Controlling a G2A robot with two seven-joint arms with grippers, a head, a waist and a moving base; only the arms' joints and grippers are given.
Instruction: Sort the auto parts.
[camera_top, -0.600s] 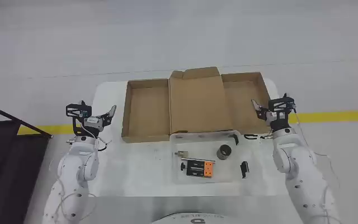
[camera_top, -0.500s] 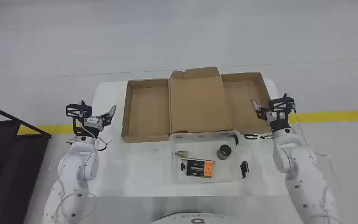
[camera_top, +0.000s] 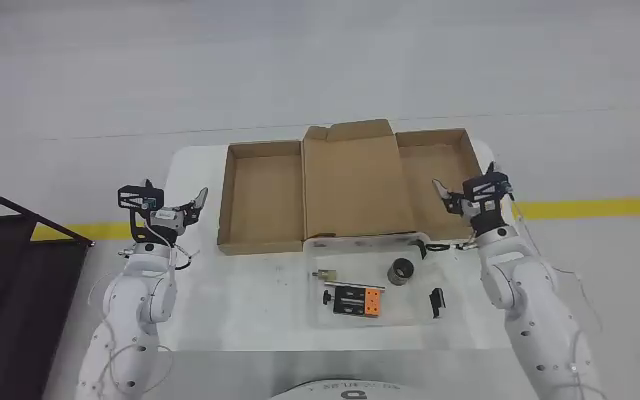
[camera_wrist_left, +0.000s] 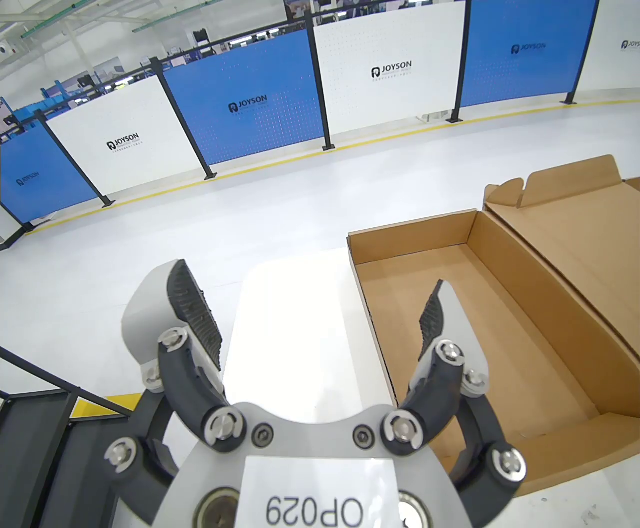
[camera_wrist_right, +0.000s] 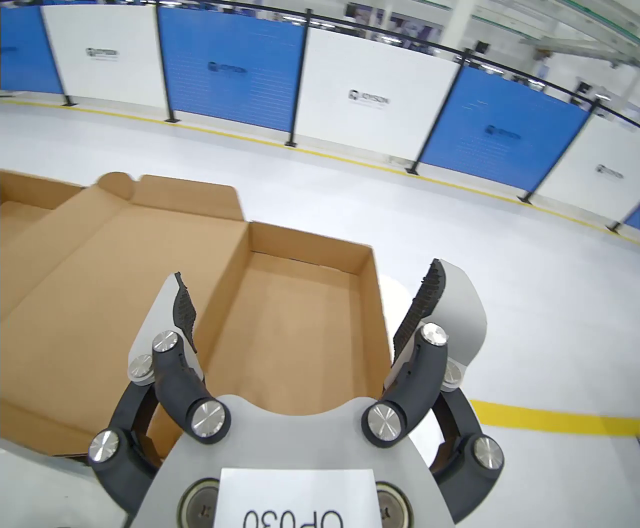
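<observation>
Both pincers stand released and empty; the right gripper (camera_top: 468, 192) hangs at the right compartment of the cardboard box (camera_top: 355, 185), the left gripper (camera_top: 165, 205) off the box's nine o'clock side. The parts lie at the box's six o'clock, toward seven o'clock from the right gripper, which I judge the nearer; the orange-ended block (camera_top: 352, 299) runs nine-to-three. Counted: one block, one dark ring (camera_top: 403, 269), one silver pin (camera_top: 322, 274), one black clip (camera_top: 436, 298); two compartments.
</observation>
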